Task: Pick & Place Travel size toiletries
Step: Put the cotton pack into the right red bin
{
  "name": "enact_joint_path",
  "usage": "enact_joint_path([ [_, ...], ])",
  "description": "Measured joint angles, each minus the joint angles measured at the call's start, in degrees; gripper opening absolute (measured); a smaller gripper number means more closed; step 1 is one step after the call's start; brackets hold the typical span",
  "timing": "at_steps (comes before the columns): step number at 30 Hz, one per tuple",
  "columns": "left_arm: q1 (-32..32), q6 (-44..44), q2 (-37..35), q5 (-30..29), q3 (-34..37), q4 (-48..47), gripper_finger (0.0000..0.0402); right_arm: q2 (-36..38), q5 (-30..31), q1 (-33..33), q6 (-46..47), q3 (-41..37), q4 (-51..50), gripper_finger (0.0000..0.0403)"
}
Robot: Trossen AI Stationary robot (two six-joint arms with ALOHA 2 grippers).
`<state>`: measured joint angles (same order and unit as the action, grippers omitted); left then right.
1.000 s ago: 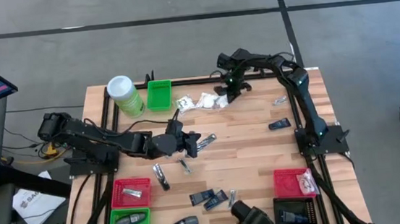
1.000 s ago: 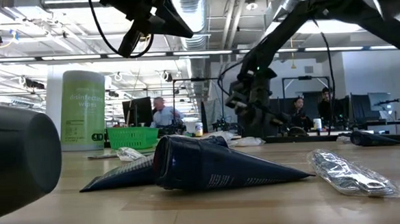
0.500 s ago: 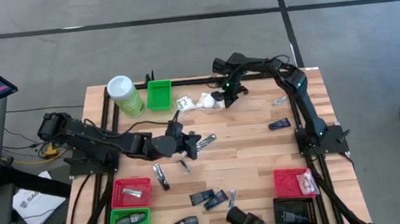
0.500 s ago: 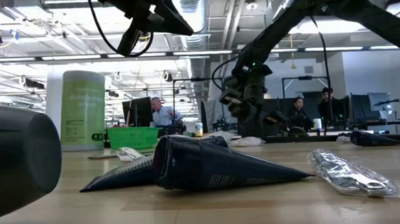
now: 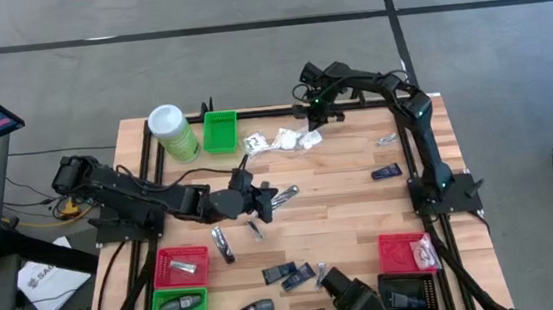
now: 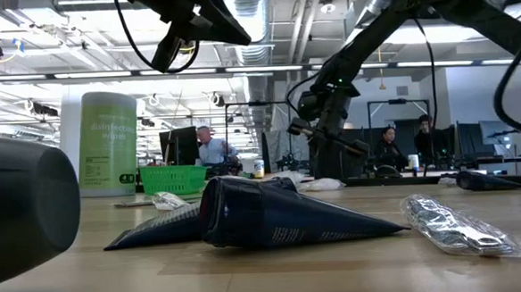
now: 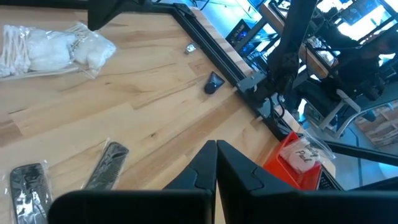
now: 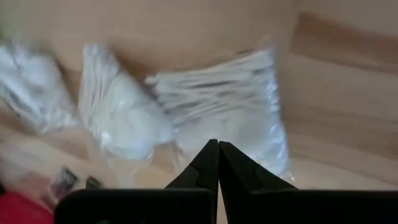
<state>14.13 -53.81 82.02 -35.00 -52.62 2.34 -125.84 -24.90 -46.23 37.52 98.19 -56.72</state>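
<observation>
Several white crinkly sachets (image 5: 283, 140) lie bunched at the far edge of the desk (image 5: 351, 199), beside the green bin (image 5: 219, 131) and the tall green canister (image 5: 171, 131). The right hand (image 5: 314, 106) hangs just above and behind them; in its wrist view its fingers (image 8: 214, 167) are pressed together with nothing between them, pointing down at a clear packet of white swabs (image 8: 233, 115) and a neighbouring white sachet (image 8: 118, 118).

The left hand (image 5: 265, 198) hangs well above the middle of the desk, its fingers (image 7: 217, 168) likewise pressed together and empty. A slim silvery packet (image 5: 285, 194) lies below it, and two more silvery packets (image 5: 223, 245) lie close by on its near side.

Flat dark blue packets (image 5: 287, 274) rest near the front edge, another dark packet (image 5: 386, 172) lies toward the right side, and a small silvery packet (image 5: 387, 139) lies behind it. A black oval piece (image 5: 255, 309) sits at the front, next to the front green bin.
</observation>
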Motion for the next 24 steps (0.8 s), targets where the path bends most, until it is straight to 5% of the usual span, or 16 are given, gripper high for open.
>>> enact_joint_path([
  [18, 0.3, 1.0, 0.0, 0.8, 0.0, -0.2, 0.0001, -4.6, 1.6, 1.1, -2.4, 0.1, -8.0, 0.0],
  [24, 0.3, 0.9, 0.0, 0.8, 0.0, -0.2, 0.0001, -4.6, 5.3, 3.2, -11.5, 0.0, -15.4, 0.0],
])
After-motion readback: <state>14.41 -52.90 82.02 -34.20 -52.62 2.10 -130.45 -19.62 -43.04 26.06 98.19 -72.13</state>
